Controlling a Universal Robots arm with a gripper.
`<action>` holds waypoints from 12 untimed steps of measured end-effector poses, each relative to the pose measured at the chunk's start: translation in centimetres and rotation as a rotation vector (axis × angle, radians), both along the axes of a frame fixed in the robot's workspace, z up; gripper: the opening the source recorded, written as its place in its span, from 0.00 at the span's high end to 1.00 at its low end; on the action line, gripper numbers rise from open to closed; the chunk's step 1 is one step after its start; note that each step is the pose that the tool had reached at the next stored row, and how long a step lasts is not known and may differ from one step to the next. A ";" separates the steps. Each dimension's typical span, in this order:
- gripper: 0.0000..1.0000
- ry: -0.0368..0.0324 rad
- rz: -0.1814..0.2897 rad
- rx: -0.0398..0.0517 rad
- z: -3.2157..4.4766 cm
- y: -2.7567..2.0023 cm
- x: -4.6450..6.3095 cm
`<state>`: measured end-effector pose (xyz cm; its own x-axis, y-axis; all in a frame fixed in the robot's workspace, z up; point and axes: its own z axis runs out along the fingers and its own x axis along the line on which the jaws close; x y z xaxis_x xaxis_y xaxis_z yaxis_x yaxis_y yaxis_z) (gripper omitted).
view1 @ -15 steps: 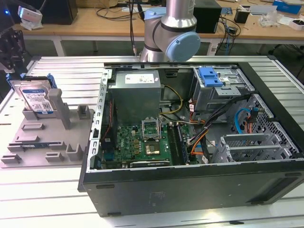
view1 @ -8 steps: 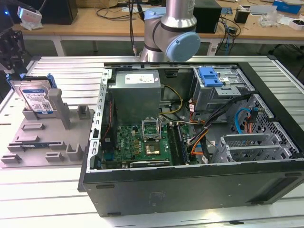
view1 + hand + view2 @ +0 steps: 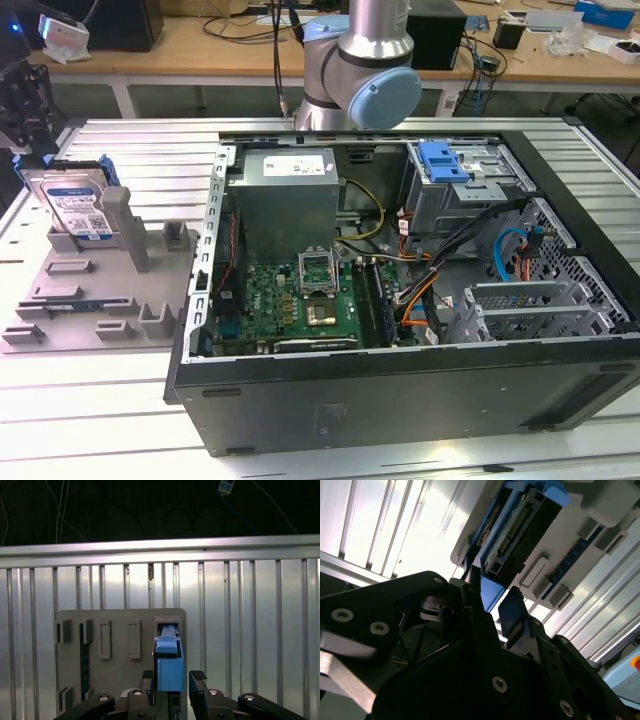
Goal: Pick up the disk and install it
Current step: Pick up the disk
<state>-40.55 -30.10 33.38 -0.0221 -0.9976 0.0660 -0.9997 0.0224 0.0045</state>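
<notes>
- The gripper [image 3: 171,679], jaws parted, straddles the blue upper edge of the disk [image 3: 168,655] — nothing clamped
- The disk stands on edge in the grey holder [image 3: 60,300], at the exterior view's left
- Rigid, weighty and shock-sensitive, I judge — pinch its flat sides squarely

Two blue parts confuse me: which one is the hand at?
The disk with the blue frame, standing in the grey holder beside the computer; the open hand straddles it. The blue bracket sits inside the computer.
</notes>
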 end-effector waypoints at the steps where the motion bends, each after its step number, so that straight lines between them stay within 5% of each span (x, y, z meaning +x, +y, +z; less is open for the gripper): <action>1: 0.58 -0.0002 0.000 0.0001 -0.04 0.01 0.0; 12: 0.56 -0.0002 0.000 0.0001 -0.62 0.01 -0.2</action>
